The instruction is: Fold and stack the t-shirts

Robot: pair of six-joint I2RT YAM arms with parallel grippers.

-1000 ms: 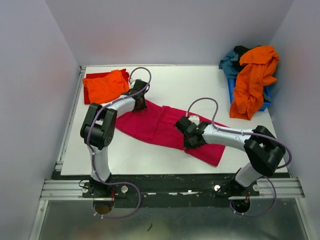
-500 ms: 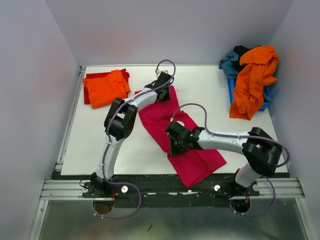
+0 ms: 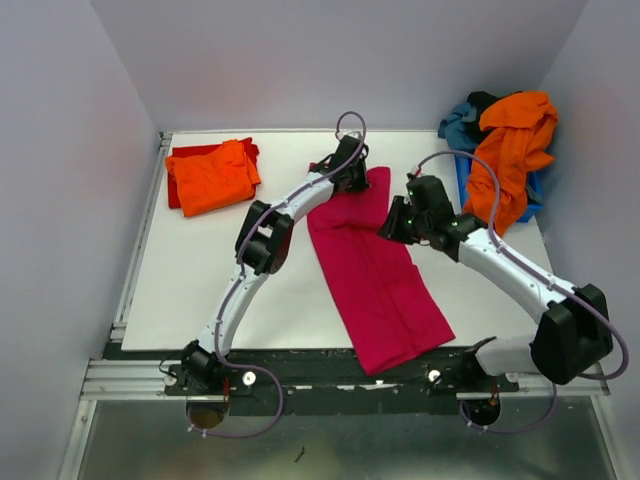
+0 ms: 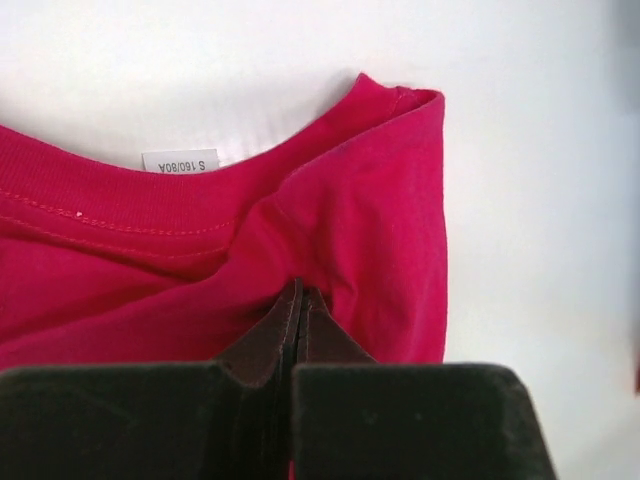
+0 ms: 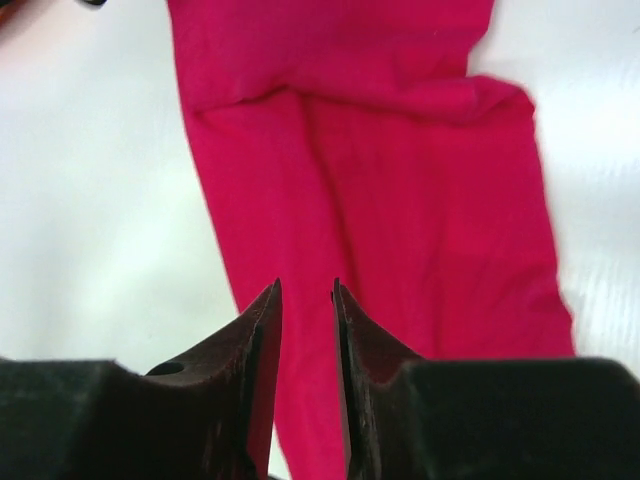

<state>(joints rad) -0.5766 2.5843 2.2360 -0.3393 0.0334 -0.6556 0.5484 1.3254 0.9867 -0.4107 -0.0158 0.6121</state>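
Note:
A magenta-pink t-shirt, folded into a long strip, lies from the back middle of the table toward the front edge. My left gripper is shut on its far end beside the collar, and in the left wrist view the fingertips pinch bunched magenta cloth below the size label. My right gripper hovers open over the strip's right edge; in the right wrist view only the shirt lies below the gap. A folded orange t-shirt rests on a red one at the back left.
A small blue bin stands at the back right corner, with an orange t-shirt draped over it and teal and black cloth behind. White walls close in the table on three sides. The metal rail runs along the near edge.
The left gripper carried the collar end to the back and right, swinging the shirt from crosswise to lengthwise. The right gripper let go of the cloth, opened and moved up toward the back right.

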